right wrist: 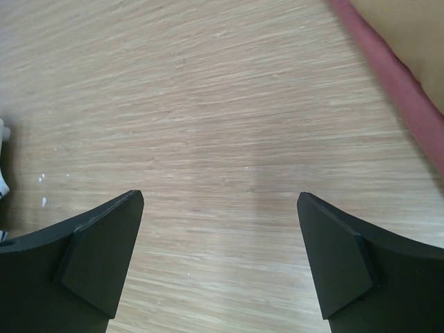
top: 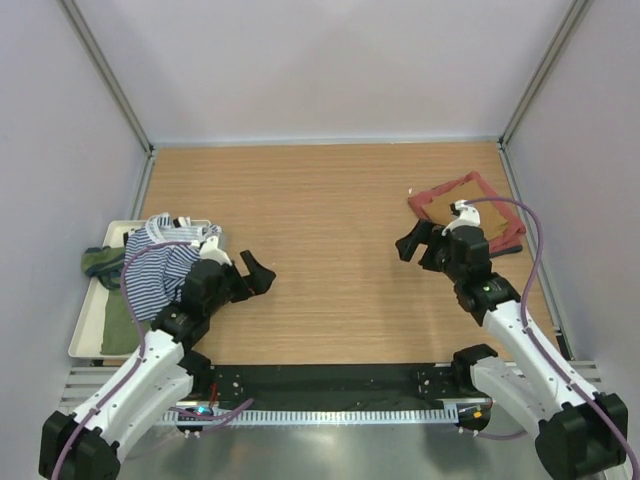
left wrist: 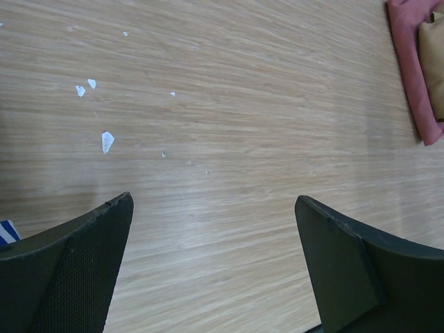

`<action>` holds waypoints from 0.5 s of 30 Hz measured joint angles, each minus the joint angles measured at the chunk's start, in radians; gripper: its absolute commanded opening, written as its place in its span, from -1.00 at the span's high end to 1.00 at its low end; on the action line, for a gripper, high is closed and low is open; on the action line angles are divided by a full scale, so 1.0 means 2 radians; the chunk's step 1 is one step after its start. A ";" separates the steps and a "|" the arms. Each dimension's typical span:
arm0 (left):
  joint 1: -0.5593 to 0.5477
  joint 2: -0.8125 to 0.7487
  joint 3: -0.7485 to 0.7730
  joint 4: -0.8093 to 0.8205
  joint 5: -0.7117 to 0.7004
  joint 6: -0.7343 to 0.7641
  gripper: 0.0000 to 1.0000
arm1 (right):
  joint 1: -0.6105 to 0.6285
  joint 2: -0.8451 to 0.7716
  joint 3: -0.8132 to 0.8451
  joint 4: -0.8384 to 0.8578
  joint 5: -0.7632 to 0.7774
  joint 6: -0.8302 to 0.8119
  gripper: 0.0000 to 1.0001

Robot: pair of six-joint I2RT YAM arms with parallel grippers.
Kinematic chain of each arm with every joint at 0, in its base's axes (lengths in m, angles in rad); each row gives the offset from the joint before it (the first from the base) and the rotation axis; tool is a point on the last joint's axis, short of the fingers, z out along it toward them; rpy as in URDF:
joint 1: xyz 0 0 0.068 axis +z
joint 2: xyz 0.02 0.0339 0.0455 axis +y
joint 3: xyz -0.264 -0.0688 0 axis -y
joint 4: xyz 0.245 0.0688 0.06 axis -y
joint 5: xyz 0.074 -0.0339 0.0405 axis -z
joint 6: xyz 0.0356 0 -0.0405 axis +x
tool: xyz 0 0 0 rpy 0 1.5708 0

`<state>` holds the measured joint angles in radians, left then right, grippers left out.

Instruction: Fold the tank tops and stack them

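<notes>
Top external: left hand (top: 256, 272), right hand (top: 416, 244) held open, empty; striped tank top (top: 158, 268) beside the left probably gets grabbed next.

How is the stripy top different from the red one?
The stripy top is blue-and-white striped; the red top is rust-red. The stripy top lies bunched in the tray at left; the red top lies flat on the table at right. A tan top sits on the red top; nothing covers the stripy top. Both are cloth, neither held.
</notes>
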<state>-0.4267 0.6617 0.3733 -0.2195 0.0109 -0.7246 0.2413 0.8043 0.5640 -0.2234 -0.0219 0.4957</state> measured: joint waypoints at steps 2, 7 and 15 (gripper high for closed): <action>-0.004 0.003 -0.014 0.024 -0.005 0.004 -0.99 | 0.016 0.015 -0.008 0.020 0.008 -0.008 -0.99; -0.008 0.015 -0.029 0.069 -0.017 0.035 -0.99 | 0.019 0.040 -0.070 0.084 0.002 -0.012 -0.99; -0.008 -0.004 -0.059 0.113 -0.022 0.080 -0.99 | 0.019 -0.002 -0.160 0.156 -0.020 -0.013 -0.99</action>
<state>-0.4431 0.6533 0.2554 0.0067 -0.0334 -0.5655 0.2794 0.8013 0.2447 0.0883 -0.0624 0.4690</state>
